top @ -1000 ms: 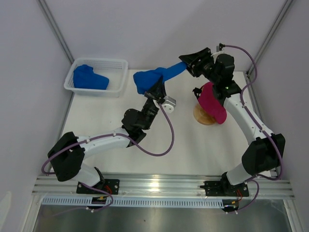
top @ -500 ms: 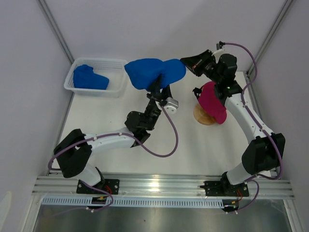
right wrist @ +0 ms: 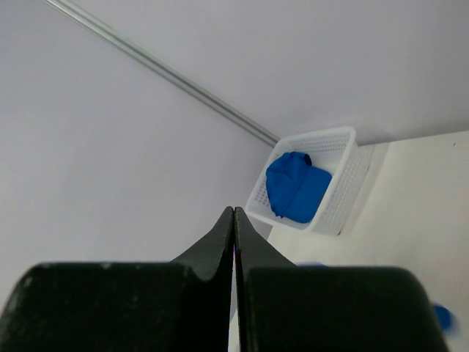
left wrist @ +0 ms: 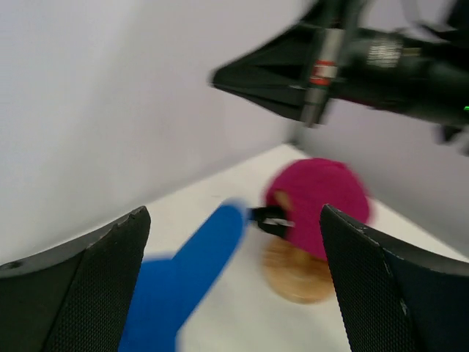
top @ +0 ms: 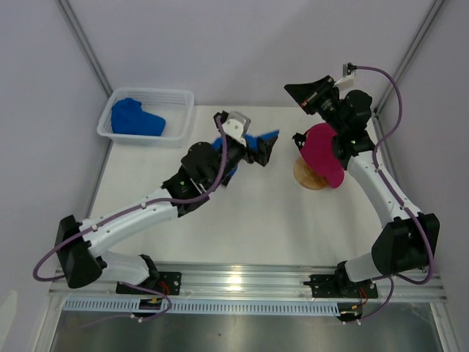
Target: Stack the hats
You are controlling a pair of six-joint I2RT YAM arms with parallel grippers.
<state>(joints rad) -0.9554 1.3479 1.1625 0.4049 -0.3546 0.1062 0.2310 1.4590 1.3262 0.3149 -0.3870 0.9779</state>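
Top external view: your left gripper (top: 258,150) stood wide open, empty, over a blue hat (top: 270,135) seemingly lying on the table (top: 278,220); your right gripper (top: 290,90) was pinched shut, empty, above the pink hat (top: 322,150).

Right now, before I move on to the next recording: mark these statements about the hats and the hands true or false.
1. The left hand is open. True.
2. The right hand holds a hat. False: its fingers are shut together with nothing between them.
3. A pink hat sits on the wooden stand. True.
4. The white basket has nothing in it. False: a blue hat lies inside.
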